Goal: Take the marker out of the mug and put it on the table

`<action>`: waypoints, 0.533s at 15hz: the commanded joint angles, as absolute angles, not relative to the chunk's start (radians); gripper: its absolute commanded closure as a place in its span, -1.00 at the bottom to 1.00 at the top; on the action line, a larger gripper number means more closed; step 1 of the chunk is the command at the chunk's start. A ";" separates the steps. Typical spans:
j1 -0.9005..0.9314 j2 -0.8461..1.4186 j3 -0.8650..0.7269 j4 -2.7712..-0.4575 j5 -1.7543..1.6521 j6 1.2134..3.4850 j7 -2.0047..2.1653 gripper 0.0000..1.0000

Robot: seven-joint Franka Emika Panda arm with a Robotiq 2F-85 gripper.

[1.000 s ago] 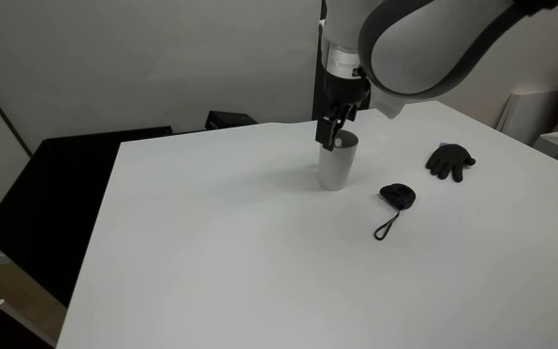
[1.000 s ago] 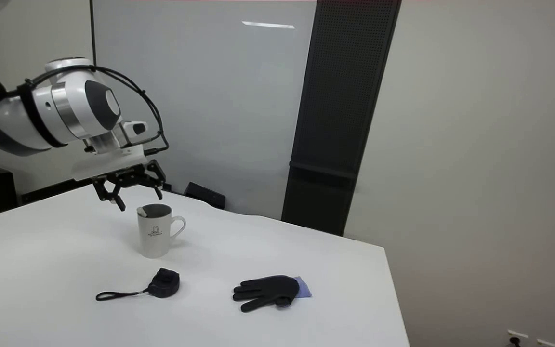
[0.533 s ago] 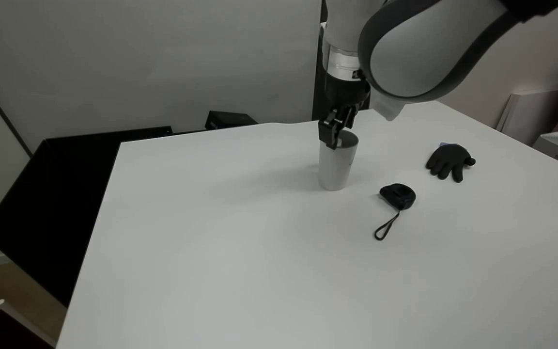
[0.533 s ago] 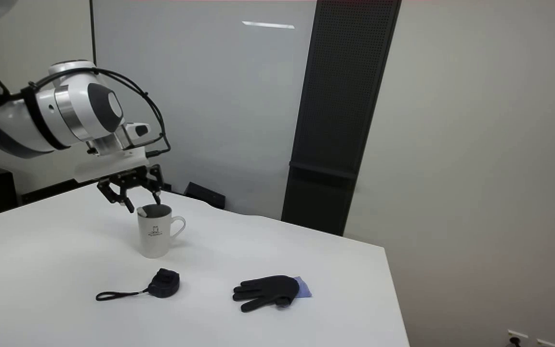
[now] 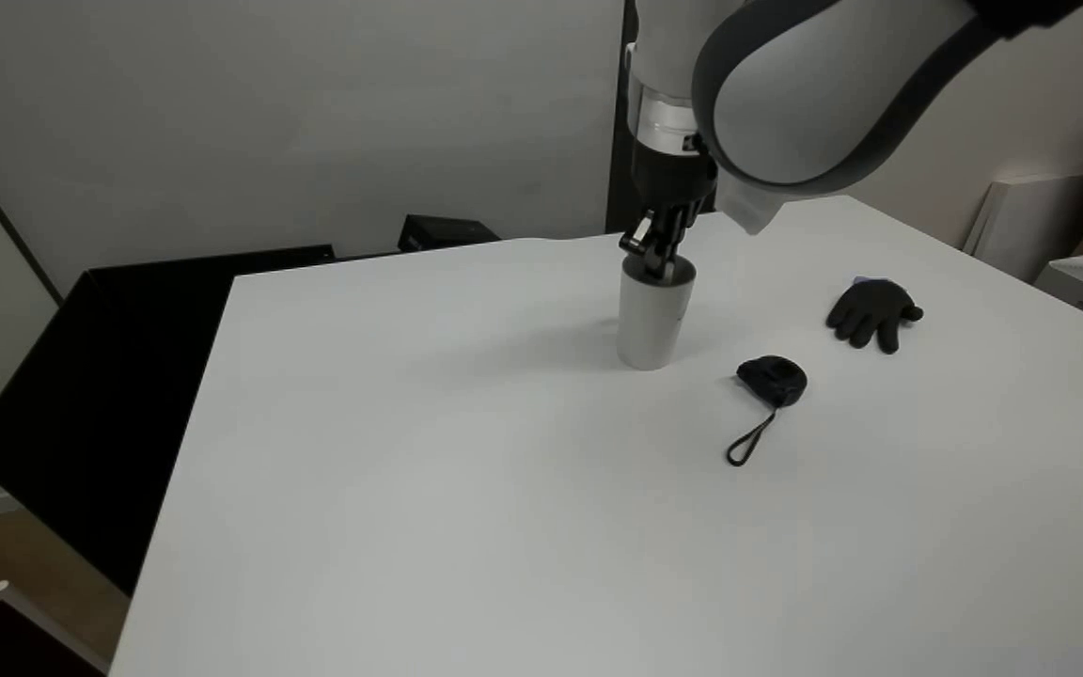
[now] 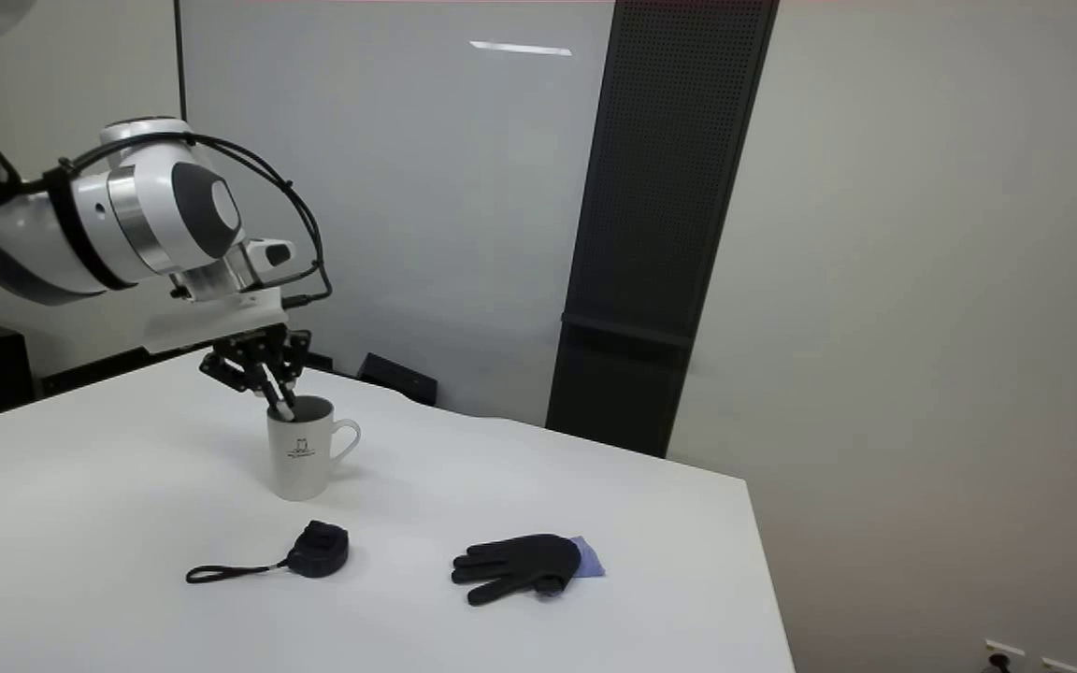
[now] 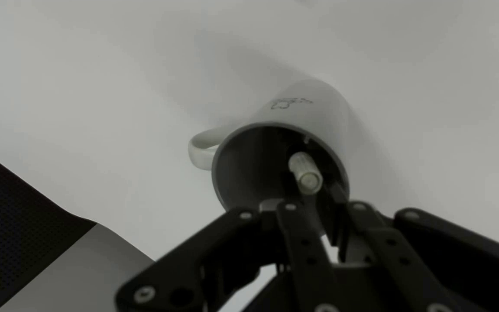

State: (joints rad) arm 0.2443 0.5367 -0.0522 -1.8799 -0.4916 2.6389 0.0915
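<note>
The marker [image 7: 305, 170] looks like a light, hard stick, so it should be easy to lift and should not squash or bend. It is round and looks smooth, so it might turn or slip out if the squeeze is weak or too close to the very end. A good place to take hold is just under its pale round end, with one finger pressing on each side. A straight pull up is best, I think, since a bump could tip or chip the mug [image 6: 295, 469]. The pincer [image 6: 285, 408] is almost closed, with its two fingers [image 7: 297, 229] near each other, one on each side of the pale end. It seems to have hold of the marker, but the dark inside hides just where they press. So the marker is between the tips, looking a bit tilted, and the rest of it goes down below them, out of sight. The mug stands upright right under the pincer, and the tips reach just inside its mouth. The table [image 5: 466, 470] is lower down, beneath both.
</note>
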 commanded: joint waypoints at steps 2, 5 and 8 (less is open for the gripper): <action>0.244 0.543 -0.059 -1.842 -0.432 2.594 0.120 0.87; 0.239 0.522 -0.066 -1.824 -0.396 2.565 0.127 0.87; 0.250 0.498 -0.084 -1.792 -0.401 2.531 0.146 0.87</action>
